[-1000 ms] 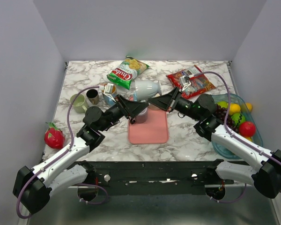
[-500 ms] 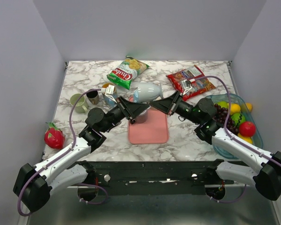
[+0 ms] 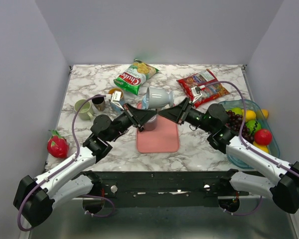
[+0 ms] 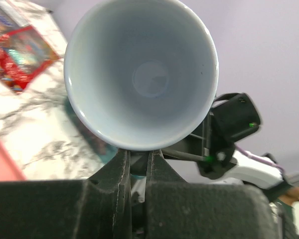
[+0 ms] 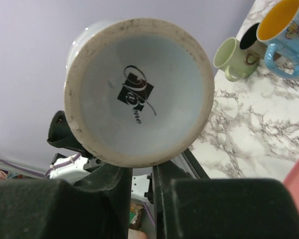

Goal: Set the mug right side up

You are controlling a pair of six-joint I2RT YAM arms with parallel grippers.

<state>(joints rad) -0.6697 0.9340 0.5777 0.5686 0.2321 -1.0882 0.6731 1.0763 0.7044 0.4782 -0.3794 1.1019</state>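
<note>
While the mug [image 3: 158, 95] is held off the table above the pink mat [image 3: 159, 142], at the centre of the top view, it is laid on its side. Its long axis is run left to right across the frame, with the mouth turned toward the left gripper [image 4: 138, 158] and the stamped base toward the right gripper [image 5: 142, 172]. The mug is seen directly above both pincers, which are found meeting beneath it from either side, neither noticeably nearer. The left pair of fingers [image 4: 117, 172] is drawn shut, while the right pair is partly open. Only the left pair is judged to be clamped on something under the mug, probably its handle, though the contact itself is hidden. For the mug to be righted, the base must be swung downward.
</note>
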